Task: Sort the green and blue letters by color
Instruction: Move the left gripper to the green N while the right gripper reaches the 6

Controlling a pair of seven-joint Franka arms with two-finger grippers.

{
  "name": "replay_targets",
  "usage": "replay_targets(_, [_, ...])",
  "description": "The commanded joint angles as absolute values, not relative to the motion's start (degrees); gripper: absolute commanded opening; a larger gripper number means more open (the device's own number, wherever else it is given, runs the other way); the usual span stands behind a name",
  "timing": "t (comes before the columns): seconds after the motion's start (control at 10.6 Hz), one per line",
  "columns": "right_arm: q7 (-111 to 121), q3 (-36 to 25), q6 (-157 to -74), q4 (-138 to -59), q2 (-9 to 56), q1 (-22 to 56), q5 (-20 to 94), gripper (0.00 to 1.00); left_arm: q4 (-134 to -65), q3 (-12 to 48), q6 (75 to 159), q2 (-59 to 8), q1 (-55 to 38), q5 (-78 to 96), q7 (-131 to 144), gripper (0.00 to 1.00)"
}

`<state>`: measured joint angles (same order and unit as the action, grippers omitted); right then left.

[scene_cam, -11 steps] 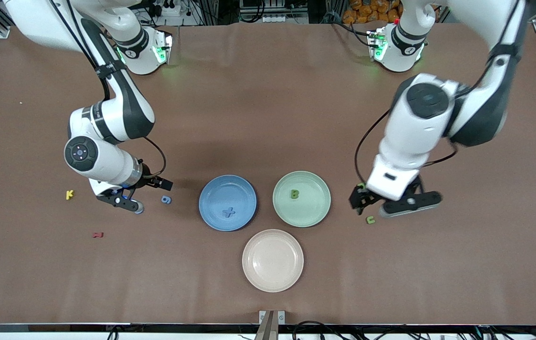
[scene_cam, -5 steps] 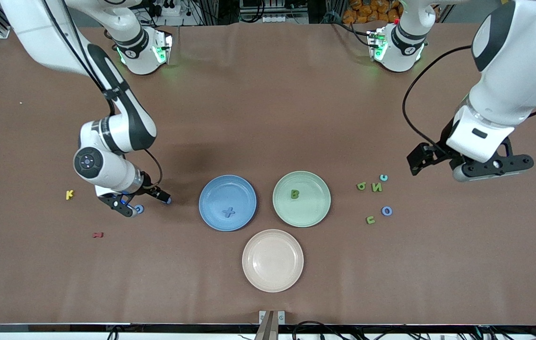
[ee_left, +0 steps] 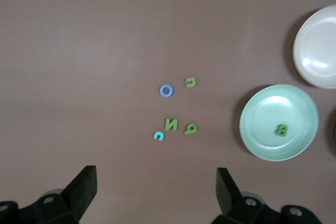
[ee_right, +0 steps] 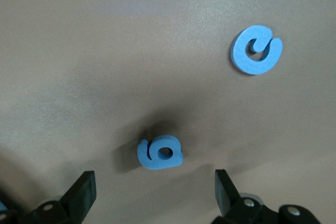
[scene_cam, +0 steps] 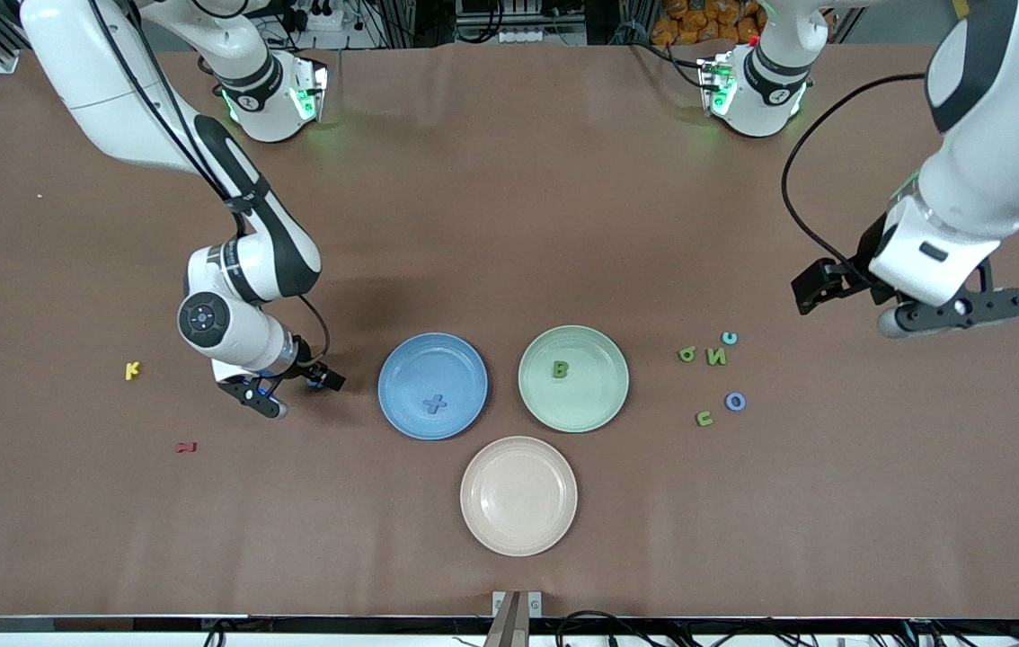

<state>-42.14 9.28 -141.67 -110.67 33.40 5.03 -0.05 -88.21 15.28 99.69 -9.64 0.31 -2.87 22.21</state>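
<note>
Comparing with half a second earlier, the left gripper (scene_cam: 909, 301) has risen a little farther from the cluster of letters at the left arm's end of the table and hangs over bare brown tabletop (scene_cam: 509, 225), its fingers spread wide and empty; the right gripper (scene_cam: 294, 395) has shifted toward the blue plate (scene_cam: 402, 359) and sits low over the table between the yellow K (scene_cam: 133, 369) and that plate, its fingers also apart with nothing between them. In the right wrist view two chunky, matte, foam-like periwinkle letters lie flat on the cloth just ahead of the fingertips: a small g (ee_right: 160, 154) with a round hole, and a rounded G (ee_right: 256, 49) farther off. On the blue plate rests a blue X (scene_cam: 435, 404); on the pale green plate (scene_cam: 604, 355) lies an olive B (scene_cam: 560, 368). The smooth cream plate (scene_cam: 518, 530), nearer to the front camera, holds nothing. Toward the left arm's end lie an olive P (scene_cam: 687, 354) and N (scene_cam: 717, 357) side by side, a small turquoise curl (scene_cam: 729, 338) just beside the N, a blue ring-shaped O (scene_cam: 735, 402) and an olive U (scene_cam: 704, 418). A dark red letter (scene_cam: 186, 447) lies nearer to the front camera than the K.
</note>
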Motion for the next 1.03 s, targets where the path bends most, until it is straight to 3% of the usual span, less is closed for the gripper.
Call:
replay_targets(0.0, [-42.6, 9.7, -141.6, -109.2, 34.5, 4.7, -4.7, 1.0, -89.1, 15.4, 103.2, -19.7, 2.1, -1.2, 19.6, 1.0])
replay_targets(0.38, [-42.5, 9.7, -141.6, -108.0, 35.8, 4.1, -6.7, 1.0, -98.6, 15.5, 124.2, -27.0, -0.4, -2.2, 20.4, 1.0])
replay_targets(0.75, [-42.5, 9.7, -141.6, -107.4, 36.3, 3.9, -6.7, 1.0, -101.2, 15.5, 128.3, -31.9, -2.0, -7.6, 22.5, 0.96])
replay_targets(0.94, [-42.7, 9.7, -141.7, -107.4, 36.3, 3.8, -6.5, 1.0, -107.5, 15.4, 135.7, -31.7, -1.7, -8.1, 22.6, 0.94])
